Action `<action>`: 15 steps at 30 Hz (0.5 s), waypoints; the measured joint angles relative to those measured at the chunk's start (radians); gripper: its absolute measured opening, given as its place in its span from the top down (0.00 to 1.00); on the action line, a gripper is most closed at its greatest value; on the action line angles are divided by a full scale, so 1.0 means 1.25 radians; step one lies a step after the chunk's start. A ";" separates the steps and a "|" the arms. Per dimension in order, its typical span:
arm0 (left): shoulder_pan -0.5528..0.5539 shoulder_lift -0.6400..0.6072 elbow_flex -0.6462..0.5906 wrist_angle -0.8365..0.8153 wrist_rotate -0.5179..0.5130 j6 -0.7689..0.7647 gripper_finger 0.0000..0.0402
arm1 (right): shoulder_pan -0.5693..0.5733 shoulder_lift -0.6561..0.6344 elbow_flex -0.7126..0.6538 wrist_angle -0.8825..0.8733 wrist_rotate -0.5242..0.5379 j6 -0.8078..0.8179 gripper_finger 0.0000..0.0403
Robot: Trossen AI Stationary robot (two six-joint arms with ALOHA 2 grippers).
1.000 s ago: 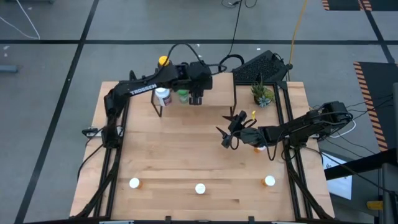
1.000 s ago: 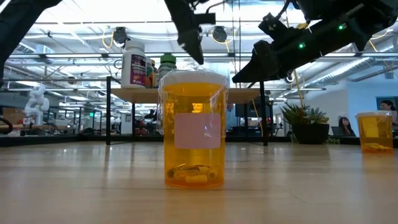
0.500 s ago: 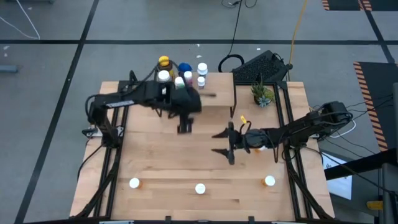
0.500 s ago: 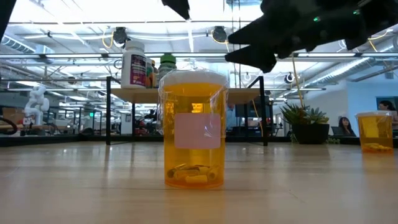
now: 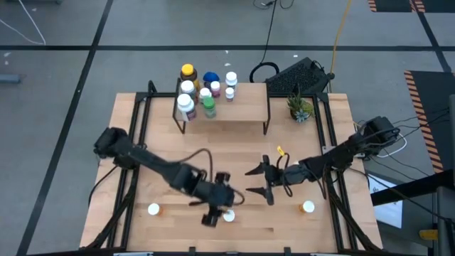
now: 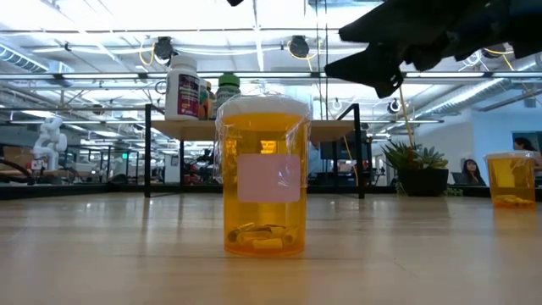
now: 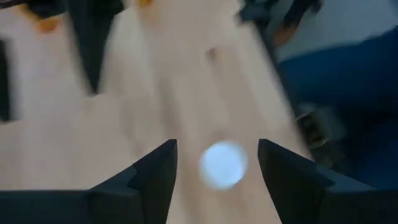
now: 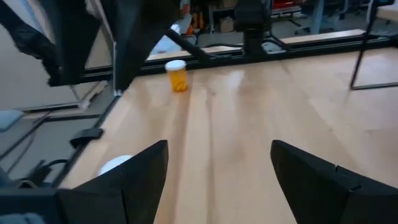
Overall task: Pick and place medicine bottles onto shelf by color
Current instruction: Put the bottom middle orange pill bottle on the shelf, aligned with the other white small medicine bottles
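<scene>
Progress partway: several bottles [image 5: 193,91] are gathered on the shelf [image 5: 242,107]; four orange bottles [image 5: 308,207] remain below. Left gripper [image 5: 217,206], spread, is poised over the middle one [image 5: 229,215]; right gripper [image 5: 259,183] is also spread.

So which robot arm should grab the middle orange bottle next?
Probably the left: its open hand hovers right over the middle orange bottle, while the right hand, also open, hangs farther off.

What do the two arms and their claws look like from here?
Both are dark, slim, jointed arms. The left claw and the right claw each end in two black tapered fingers. A loose black cable loops beside the left arm.
</scene>
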 joint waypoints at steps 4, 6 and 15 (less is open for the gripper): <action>-0.035 0.005 -0.091 0.185 -0.008 -0.050 0.36 | 0.023 0.000 0.000 -0.003 0.002 0.027 0.31; -0.048 0.005 -0.131 0.264 -0.018 -0.059 0.30 | 0.038 0.000 0.000 -0.002 0.025 0.037 0.31; -0.086 0.005 -0.290 0.439 -0.056 -0.060 0.11 | 0.072 0.000 0.000 0.000 0.085 0.046 0.31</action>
